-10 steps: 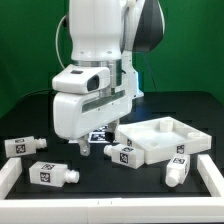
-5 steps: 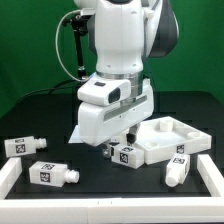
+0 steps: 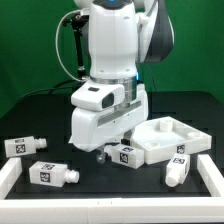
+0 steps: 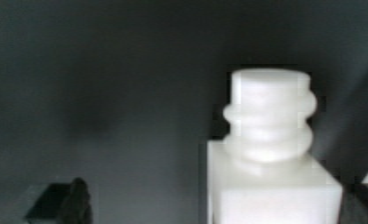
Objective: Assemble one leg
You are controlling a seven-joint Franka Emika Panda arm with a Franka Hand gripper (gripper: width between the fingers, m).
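Several white legs with tags lie on the black table: one (image 3: 125,153) against the tabletop (image 3: 168,135), one (image 3: 20,146) at the exterior view's left, one (image 3: 52,172) in front, one (image 3: 178,168) at the right. My gripper (image 3: 100,150) is low over the table, right beside the leg by the tabletop. In the wrist view a leg (image 4: 270,185) with its round stub (image 4: 270,115) lies between my dark fingers (image 4: 60,200), nearer one finger, with a gap to the other. The gripper (image 4: 216,198) is open and holds nothing.
A raised white border (image 3: 10,182) runs along the table's front and sides. The marker board is mostly hidden under my hand. A green backdrop stands behind.
My hand has swung from the exterior view's left toward the right, over the leg by the tabletop, and has come lower. The legs and the tabletop have not moved.
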